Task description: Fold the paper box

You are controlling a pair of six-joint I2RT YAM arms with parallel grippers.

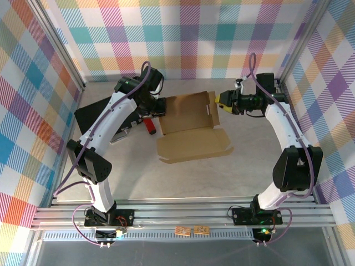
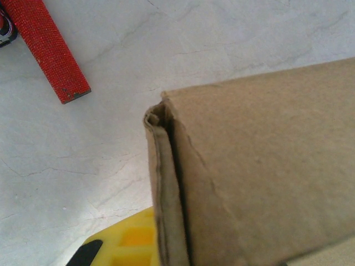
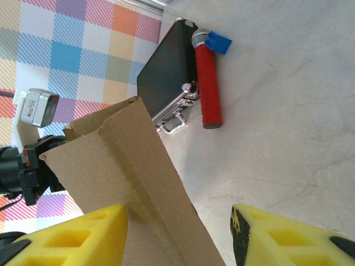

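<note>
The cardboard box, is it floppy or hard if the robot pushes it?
Probably light: the paper box is thin cardboard. Likely stiff across its panels but bendy at the creases, where one side stands folded up. A push would probably slide it over the smooth table.

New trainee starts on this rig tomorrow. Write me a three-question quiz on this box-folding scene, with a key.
1. True or false: the red-handled tool lies inside the paper box.
2. Pick one. The right gripper has its jaws: A) wide open, B) shut on the paper box, C) shut on the red-handled tool.
3. Fill the blank: in the top view, the black case with metal latches lies to the ___ of the paper box.

Key
1. False: it lies on the table, beside the black case.
2. A
3. left
</note>
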